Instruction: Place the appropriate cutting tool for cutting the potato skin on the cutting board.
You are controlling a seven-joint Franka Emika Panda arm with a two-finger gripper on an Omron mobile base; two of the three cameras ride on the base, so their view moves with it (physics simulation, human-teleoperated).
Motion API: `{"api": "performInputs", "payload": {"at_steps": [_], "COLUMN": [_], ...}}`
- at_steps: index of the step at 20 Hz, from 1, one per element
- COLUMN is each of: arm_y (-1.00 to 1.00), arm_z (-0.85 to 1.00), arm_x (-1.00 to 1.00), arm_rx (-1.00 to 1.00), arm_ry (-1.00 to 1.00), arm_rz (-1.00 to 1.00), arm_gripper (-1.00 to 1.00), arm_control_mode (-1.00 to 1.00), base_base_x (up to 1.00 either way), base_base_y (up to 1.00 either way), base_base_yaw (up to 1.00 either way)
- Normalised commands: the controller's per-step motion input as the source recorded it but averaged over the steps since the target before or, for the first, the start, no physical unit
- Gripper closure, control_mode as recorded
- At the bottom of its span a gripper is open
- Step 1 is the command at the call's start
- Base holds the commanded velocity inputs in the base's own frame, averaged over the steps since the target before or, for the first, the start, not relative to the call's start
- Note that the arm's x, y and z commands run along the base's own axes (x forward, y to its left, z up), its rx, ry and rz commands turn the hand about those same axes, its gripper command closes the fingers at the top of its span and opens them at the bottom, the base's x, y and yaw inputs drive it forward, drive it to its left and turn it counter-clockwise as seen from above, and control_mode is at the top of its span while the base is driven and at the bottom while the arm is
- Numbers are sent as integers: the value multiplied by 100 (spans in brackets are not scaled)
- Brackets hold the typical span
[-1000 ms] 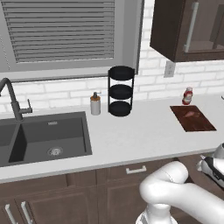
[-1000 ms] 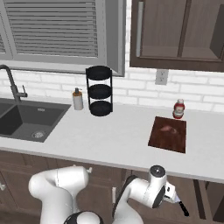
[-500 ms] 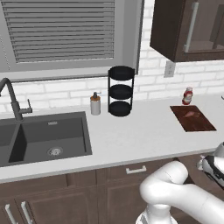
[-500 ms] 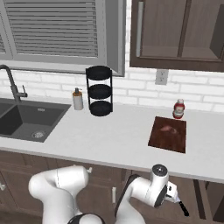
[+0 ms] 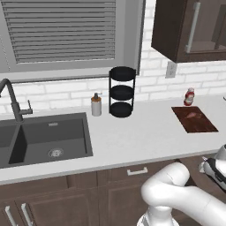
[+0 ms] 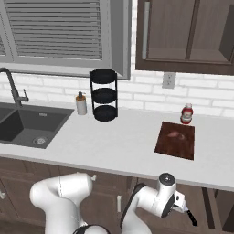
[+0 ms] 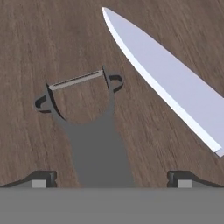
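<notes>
The two-finger gripper (image 7: 111,177) stands wide open and empty, its dark tips either side of the slender dark grey Y-shaped peeler (image 7: 89,131), which lies on a brown wood-grain surface directly between the jaws. The peeler's handle runs toward the hand and its blade bar points away, so the fingers seem well set to close across it. Just beside it, apart, lies a pale long-bladed knife (image 7: 168,83), angled diagonally. Up on the counter, the flat reddish-brown wooden cutting board (image 6: 176,142) carries the small pinkish-brown potato (image 6: 175,135), with a white-capped red bottle (image 6: 186,113) behind.
</notes>
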Motion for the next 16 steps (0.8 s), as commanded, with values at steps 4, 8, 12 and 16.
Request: {"api": "performInputs", "payload": {"at_steps": [4, 8, 12, 16], "arm_y": [0, 0, 0, 0], "arm_z": [-21, -7, 0, -19], "arm_x": [0, 0, 0, 0], "arm_rx": [0, 0, 0, 0], "arm_ry": [1, 1, 0, 1], "arm_rz": [0, 0, 0, 0], "arm_gripper": [-100, -100, -100, -100], "arm_control_mode": [-100, -100, -100, -100], "base_base_x": [0, 0, 0, 0], "base_base_y": [0, 0, 0, 0], "base_base_yaw": [0, 0, 0, 0]}}
